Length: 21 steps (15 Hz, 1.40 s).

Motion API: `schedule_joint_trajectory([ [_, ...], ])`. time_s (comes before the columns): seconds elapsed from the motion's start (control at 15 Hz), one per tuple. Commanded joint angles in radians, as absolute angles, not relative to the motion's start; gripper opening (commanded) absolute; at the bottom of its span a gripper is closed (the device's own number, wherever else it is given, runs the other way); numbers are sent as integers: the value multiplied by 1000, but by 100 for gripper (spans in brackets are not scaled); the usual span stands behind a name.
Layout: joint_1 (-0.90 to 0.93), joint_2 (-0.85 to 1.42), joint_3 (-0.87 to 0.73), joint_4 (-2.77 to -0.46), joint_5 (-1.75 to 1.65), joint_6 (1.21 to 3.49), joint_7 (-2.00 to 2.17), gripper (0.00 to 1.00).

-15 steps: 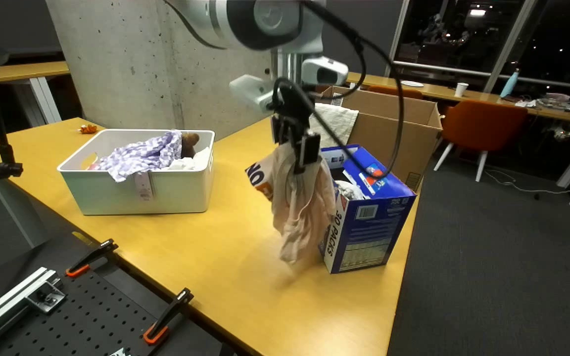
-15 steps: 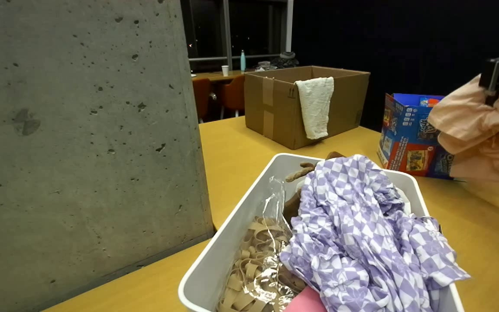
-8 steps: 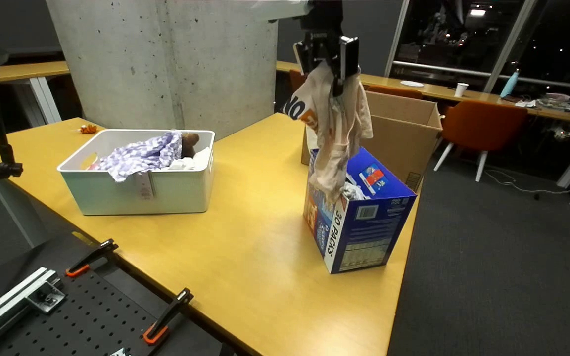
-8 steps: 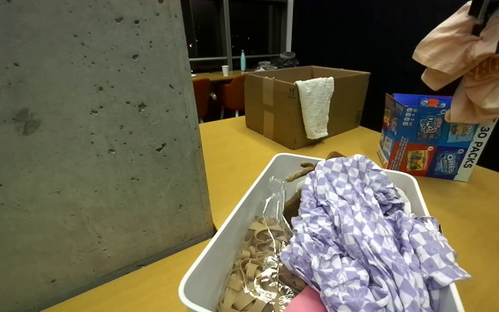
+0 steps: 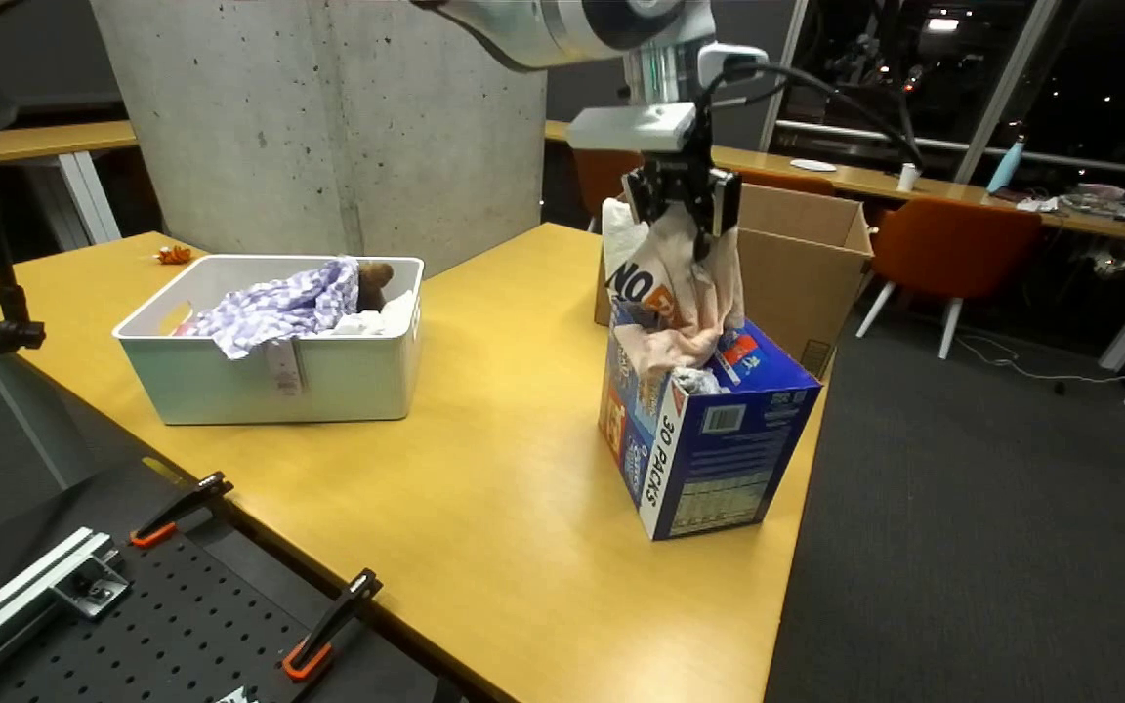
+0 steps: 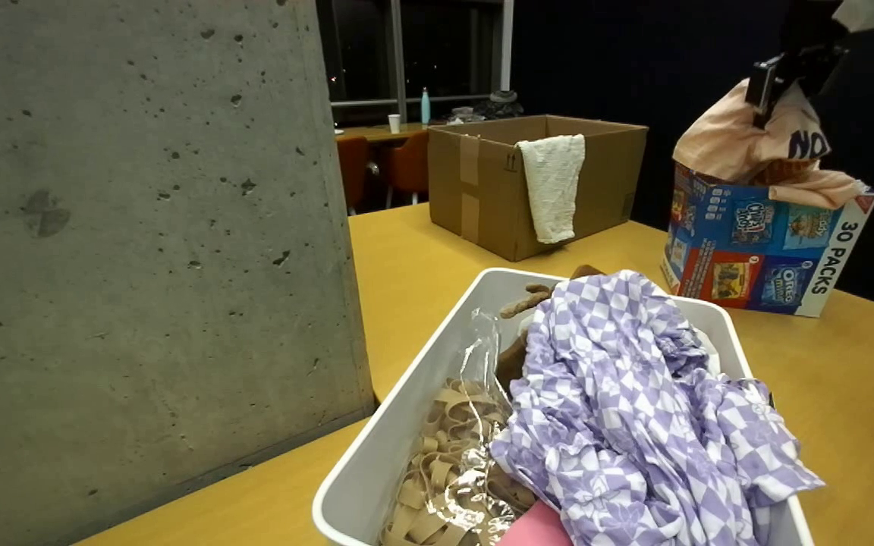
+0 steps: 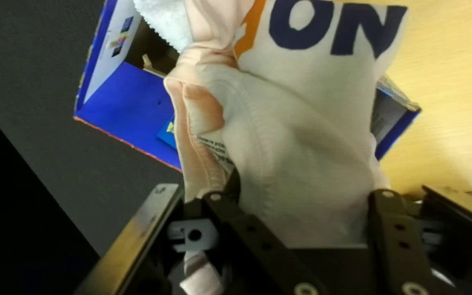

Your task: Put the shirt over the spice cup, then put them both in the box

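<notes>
In an exterior view, a perforated board [image 5: 172, 605] and 2 clamps [image 5: 333, 625] are being seen nearest the lens, by the edge of the worktop [image 5: 484, 488]. Past them, a box [image 5: 738, 469] marked "30 PACKS" is being supported upright by the worktop. Over its open top, the shirt [image 5: 680, 293] is being grasped by the end effector [image 5: 678, 223], the bunched fabric being clasped between its 2 jaws; in both exterior views, the lower folds are being borne by the box's rim. In the wrist view, a white item [image 7: 164, 20] inside the box is being partly covered by the shirt. Well apart from the box, purple checked cloth [image 5: 279, 303] is being held by a bin [image 5: 221, 386], beside a bag of tan strips [image 6: 444, 462]. Farther back, a carton [image 5: 782, 283] is being draped with a white towel [image 6: 556, 189]. Farther yet, a white cup [image 5: 907, 178] and a bottle [image 5: 1007, 164] are being carried by a desk [image 5: 953, 189].
</notes>
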<state>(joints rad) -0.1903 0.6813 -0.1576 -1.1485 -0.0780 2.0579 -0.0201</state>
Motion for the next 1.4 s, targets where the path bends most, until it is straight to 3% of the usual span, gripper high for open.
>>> schedule_joint_trajectory([
  [0.0,-237,882,-120,-918,-44,2006,-75,25],
  [0.07,-239,901,-118,-900,-46,2004,-79,25],
  [0.13,-240,906,-117,-894,-48,2005,-79,61],
  [0.2,-239,900,-116,-908,-49,2013,-79,77],
  [0.4,-217,807,-120,-1057,-53,2071,-71,98],
  [0.87,-173,545,-117,-1419,-56,2072,-41,100],
  [1.33,-125,319,-101,-1782,-49,2235,-6,100],
])
